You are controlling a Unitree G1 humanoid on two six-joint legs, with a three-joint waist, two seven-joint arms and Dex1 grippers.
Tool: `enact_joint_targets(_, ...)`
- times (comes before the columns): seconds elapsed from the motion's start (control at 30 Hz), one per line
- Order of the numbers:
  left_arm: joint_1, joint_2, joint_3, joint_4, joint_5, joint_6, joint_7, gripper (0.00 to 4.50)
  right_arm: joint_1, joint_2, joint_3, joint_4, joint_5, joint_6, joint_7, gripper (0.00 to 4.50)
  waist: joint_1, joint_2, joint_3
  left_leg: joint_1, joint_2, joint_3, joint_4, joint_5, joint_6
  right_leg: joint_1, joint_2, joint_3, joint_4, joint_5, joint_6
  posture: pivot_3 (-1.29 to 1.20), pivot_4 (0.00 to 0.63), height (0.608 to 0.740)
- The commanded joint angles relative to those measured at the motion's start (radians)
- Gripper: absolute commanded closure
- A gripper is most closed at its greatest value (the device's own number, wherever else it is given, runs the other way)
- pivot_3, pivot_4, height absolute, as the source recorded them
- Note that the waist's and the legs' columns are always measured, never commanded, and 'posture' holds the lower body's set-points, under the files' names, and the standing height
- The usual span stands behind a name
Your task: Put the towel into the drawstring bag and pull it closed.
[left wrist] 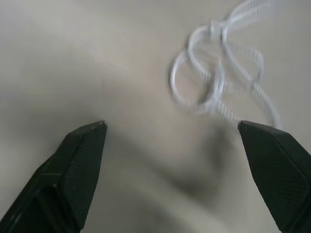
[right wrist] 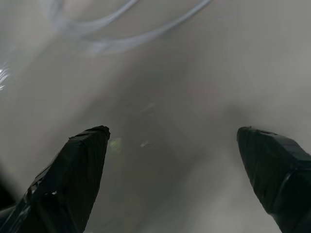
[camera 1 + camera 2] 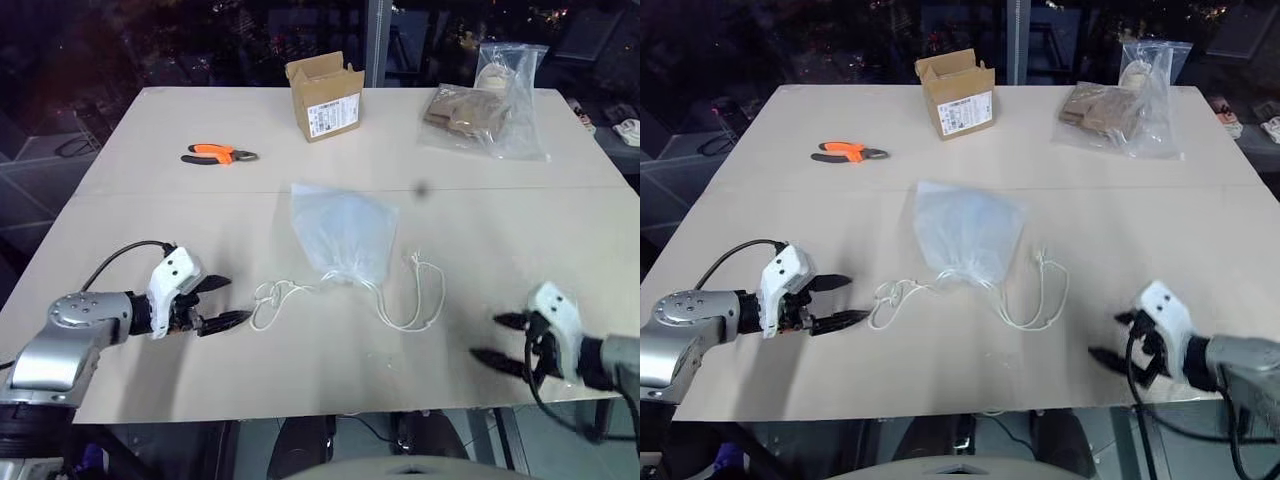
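The drawstring bag (image 3: 343, 235) lies flat near the middle of the table (image 3: 150, 200), its mouth gathered shut toward the near edge, with something pale blue, likely the towel (image 3: 345, 228), showing faintly through it. Its white cords (image 3: 410, 295) trail loose on either side of the mouth. The left gripper (image 3: 222, 301) rests low just beside the left cord loop, fingers spread apart and empty. The right gripper (image 3: 495, 337) sits near the front right edge, also spread wide, holding nothing. Farther back lie orange pliers (image 3: 218, 154), a cardboard box (image 3: 325, 97) and a clear plastic bag (image 3: 495, 100).
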Motion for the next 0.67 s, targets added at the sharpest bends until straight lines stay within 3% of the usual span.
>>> enact_joint_targets(0.03, -0.023, -0.071, 0.126, -0.063, -0.101, -0.021, 0.047, 0.06, -0.038, 0.095, -0.120, -0.018, 0.029, -0.126, -0.001, 0.00, -0.003, -0.003, 0.002, 0.000, 0.001, -0.001, 0.000, 0.000, 0.000, 0.000, 0.002, 0.000, 0.000, 0.000, 0.000, 0.00, 0.150, 0.740)
enact_joint_targets(0.2, -0.061, -0.152, 0.192, -0.103, -0.160, -0.005, 0.136, 0.06, -0.023, 0.187, -0.136, -0.035, -0.076, -0.257, -0.033, 0.00, -0.001, -0.003, 0.001, 0.001, 0.001, -0.003, 0.005, 0.000, 0.000, 0.003, 0.002, 0.000, 0.002, -0.001, -0.003, 0.00, 0.150, 0.740)
enact_joint_targets(0.43, 0.077, -0.213, 0.209, -0.214, -0.093, -0.087, 0.208, 0.06, 0.061, 0.260, -0.152, -0.028, -0.222, -0.399, -0.065, 0.00, -0.002, -0.004, 0.001, 0.000, 0.000, 0.000, 0.009, 0.000, 0.000, 0.003, 0.001, 0.002, 0.002, -0.001, -0.003, 0.00, 0.150, 0.740)
enact_joint_targets(0.67, 0.166, -0.234, 0.247, -0.222, -0.083, -0.117, 0.243, 0.06, 0.088, 0.297, -0.157, 0.026, -0.272, -0.484, -0.046, 0.00, 0.002, -0.003, 0.001, 0.001, 0.001, -0.002, 0.007, 0.000, 0.000, 0.003, 0.001, 0.000, 0.002, -0.001, -0.004, 0.00, 0.150, 0.740)
